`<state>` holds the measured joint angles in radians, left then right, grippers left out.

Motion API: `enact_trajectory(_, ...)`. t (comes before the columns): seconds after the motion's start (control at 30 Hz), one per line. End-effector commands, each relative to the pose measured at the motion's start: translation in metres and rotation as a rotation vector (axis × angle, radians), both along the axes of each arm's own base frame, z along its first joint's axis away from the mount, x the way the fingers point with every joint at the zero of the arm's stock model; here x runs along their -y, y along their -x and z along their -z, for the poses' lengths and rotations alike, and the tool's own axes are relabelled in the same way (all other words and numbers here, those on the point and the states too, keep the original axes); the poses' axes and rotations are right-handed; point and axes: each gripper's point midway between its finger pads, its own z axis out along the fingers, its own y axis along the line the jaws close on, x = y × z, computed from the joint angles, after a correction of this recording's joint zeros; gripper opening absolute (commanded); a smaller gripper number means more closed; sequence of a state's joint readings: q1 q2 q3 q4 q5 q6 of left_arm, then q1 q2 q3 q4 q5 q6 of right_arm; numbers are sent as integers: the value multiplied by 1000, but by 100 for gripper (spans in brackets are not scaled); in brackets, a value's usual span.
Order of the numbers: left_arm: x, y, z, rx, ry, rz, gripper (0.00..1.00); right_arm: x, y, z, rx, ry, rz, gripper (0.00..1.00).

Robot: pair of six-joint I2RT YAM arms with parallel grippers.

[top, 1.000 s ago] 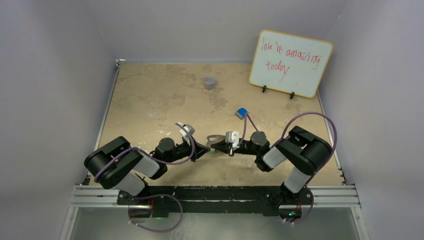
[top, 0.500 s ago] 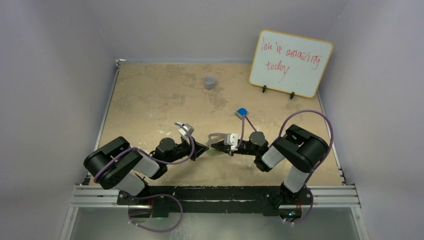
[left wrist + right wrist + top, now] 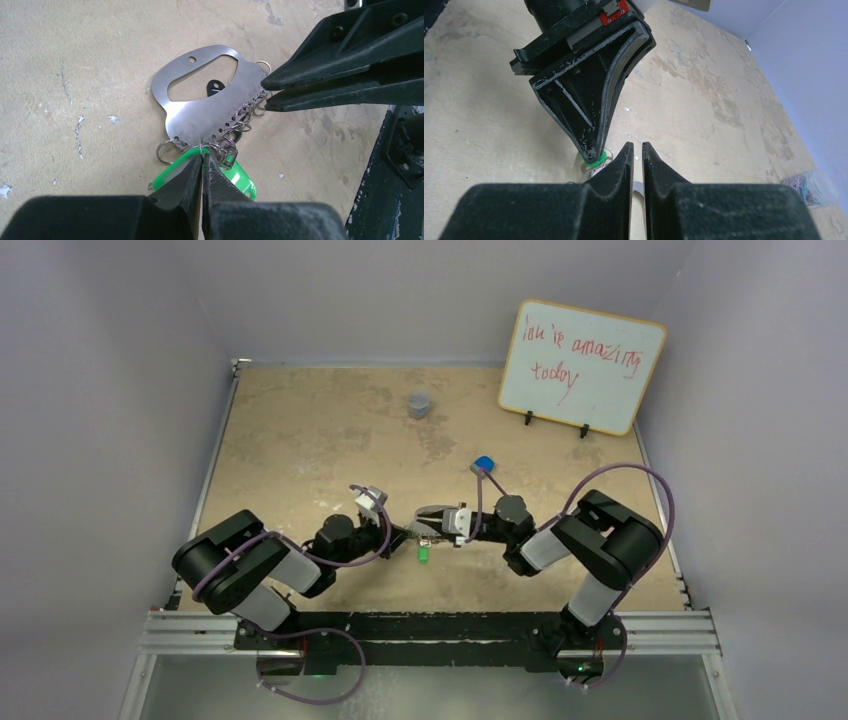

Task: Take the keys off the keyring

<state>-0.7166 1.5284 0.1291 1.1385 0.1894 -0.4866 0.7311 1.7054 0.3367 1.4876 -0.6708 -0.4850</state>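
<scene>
The keyring (image 3: 210,107), a flat silver plate with a D-shaped cutout, lies low over the table between both arms. Several small wire rings hang along its lower edge with a green key (image 3: 240,177) and a dark one (image 3: 215,87). My left gripper (image 3: 202,156) is shut on the wire loop at the head of the green key. My right gripper (image 3: 266,95) reaches over the keyring with its jaws a narrow slit apart. In the right wrist view the right gripper (image 3: 637,146) shows table through its gap. In the top view the green key (image 3: 423,553) hangs below the keyring (image 3: 432,512).
A small blue block (image 3: 484,464) lies just behind the right arm. A small grey cup (image 3: 419,403) stands at the back of the table. A whiteboard (image 3: 580,365) with red writing leans at the back right. Grey walls close in the table's sides.
The right jaws have parted slightly from shut. Both grippers have shifted a little, and a green key now shows hanging below them in the top view.
</scene>
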Motion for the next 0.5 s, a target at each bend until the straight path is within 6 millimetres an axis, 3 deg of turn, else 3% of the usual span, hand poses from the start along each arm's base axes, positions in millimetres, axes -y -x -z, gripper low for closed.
enact_trajectory(0.0,5,-12,-7,24,3,-24,0,-5,-10,-13,89,29,2,15)
enact_trajectory(0.33,-1,-6,20,-141,-41,-72,0,-11,-22,13,-33,277,-32,32)
enact_trajectory(0.47,-3,-2,24,-183,-43,-81,0,-13,-22,25,-106,339,-49,33)
